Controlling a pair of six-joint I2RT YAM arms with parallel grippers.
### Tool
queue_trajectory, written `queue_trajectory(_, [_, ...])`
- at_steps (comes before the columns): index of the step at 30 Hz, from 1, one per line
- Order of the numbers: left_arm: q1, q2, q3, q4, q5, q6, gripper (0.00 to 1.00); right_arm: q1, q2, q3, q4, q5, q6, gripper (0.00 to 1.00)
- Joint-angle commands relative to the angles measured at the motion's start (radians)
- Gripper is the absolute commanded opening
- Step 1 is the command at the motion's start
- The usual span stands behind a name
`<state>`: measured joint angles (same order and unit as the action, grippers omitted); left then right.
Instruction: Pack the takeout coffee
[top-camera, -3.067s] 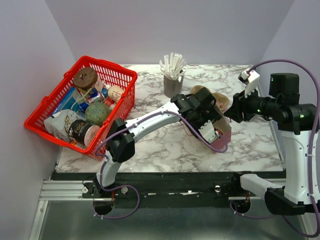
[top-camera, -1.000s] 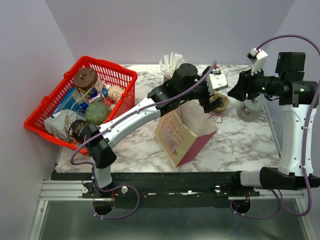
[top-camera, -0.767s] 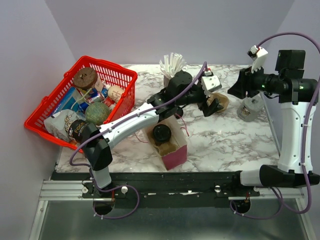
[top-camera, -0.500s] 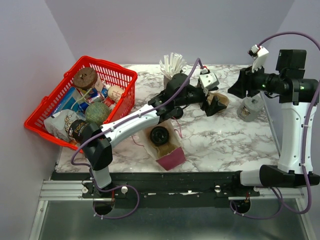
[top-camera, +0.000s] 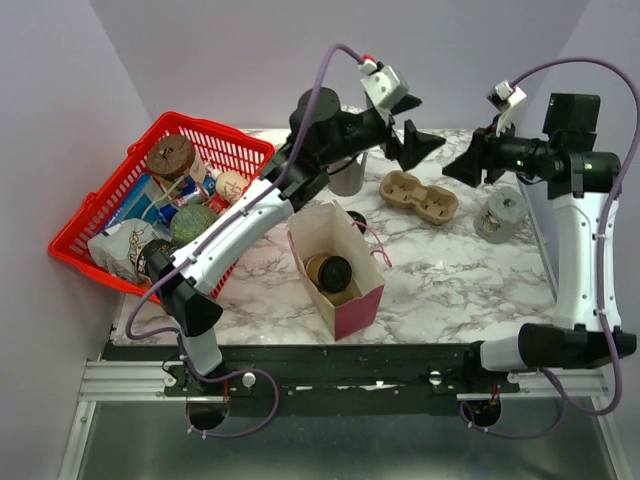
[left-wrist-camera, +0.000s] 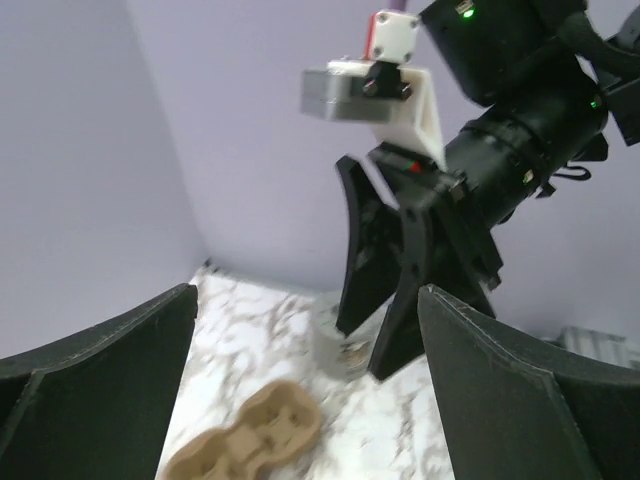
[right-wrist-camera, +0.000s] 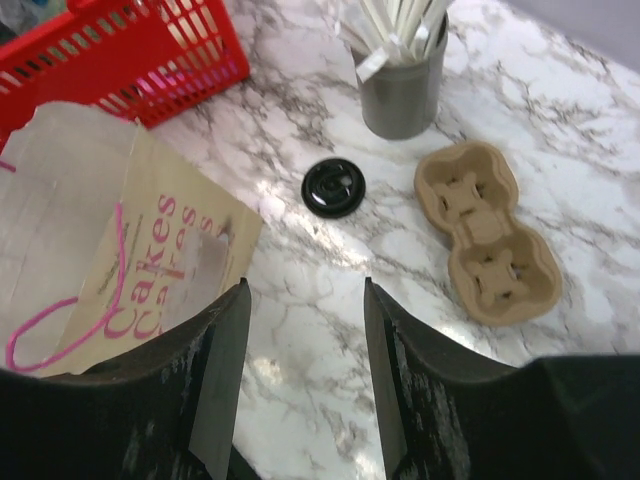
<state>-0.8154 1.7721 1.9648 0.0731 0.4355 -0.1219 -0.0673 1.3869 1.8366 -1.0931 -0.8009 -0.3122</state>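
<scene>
Overhead, left end effector (top-camera: 415, 122) wide apart, right end effector (right-wrist-camera: 305, 300) apart, black lid (right-wrist-camera: 335, 187) well ahead, cup (top-camera: 329, 272) in bag (top-camera: 352, 306)

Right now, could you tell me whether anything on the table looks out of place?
Yes: the black lid lies loose on the table between the paper bag and the grey cup of sticks, while the tan cup already sits inside the bag.

Both arms aloft, left hand (top-camera: 416, 124) wide open, right hand (top-camera: 457, 166) half-spread, both empty.
</scene>
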Motion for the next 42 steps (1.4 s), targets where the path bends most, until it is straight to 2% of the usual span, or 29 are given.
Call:
queue_trajectory(1, [0.108, -0.115, -0.054, -0.291, -0.067, 0.154, 0.99, 0.0, 0.121, -0.025, 0.303, -0.15, 0.151, 0.58])
queue_trajectory(5, [0.186, -0.224, -0.148, -0.471, -0.105, 0.26, 0.99, 0.04, 0.283, 0.117, 0.312, -0.153, 0.121, 0.55])
queue_trajectory(8, [0.243, -0.29, -0.199, -0.571, -0.11, 0.31, 0.99, 0.064, 0.415, 0.272, 0.286, -0.144, 0.088, 0.48])
queue_trajectory(12, [0.297, -0.405, -0.29, -0.628, -0.115, 0.36, 0.99, 0.148, 0.561, 0.439, 0.265, -0.135, 0.015, 0.43])
queue_trajectory(17, [0.343, -0.467, -0.359, -0.667, -0.15, 0.39, 0.99, 0.198, 0.745, 0.611, 0.272, -0.149, -0.086, 0.42])
queue_trajectory(20, [0.386, -0.476, -0.362, -0.673, -0.155, 0.38, 0.99, 0.218, 0.767, 0.577, 0.36, -0.181, -0.152, 0.44])
queue_trajectory(24, [0.444, -0.487, -0.366, -0.674, -0.158, 0.367, 0.99, 0.253, 0.735, 0.374, 0.527, -0.198, -0.278, 0.49])
queue_trajectory(25, [0.455, -0.488, -0.369, -0.673, -0.156, 0.361, 0.99, 0.259, 0.739, 0.368, 0.526, -0.192, -0.338, 0.5])
queue_trajectory(28, [0.498, -0.494, -0.379, -0.674, -0.149, 0.355, 0.99, 0.284, 0.776, 0.38, 0.519, -0.178, -0.378, 0.5])
queue_trajectory(33, [0.55, -0.504, -0.399, -0.671, -0.138, 0.343, 0.99, 0.308, 0.827, 0.406, 0.532, -0.164, -0.38, 0.5])
queue_trajectory(42, [0.573, -0.51, -0.435, -0.671, -0.113, 0.32, 0.99, 0.337, 0.886, 0.403, 0.559, -0.109, -0.386, 0.49])
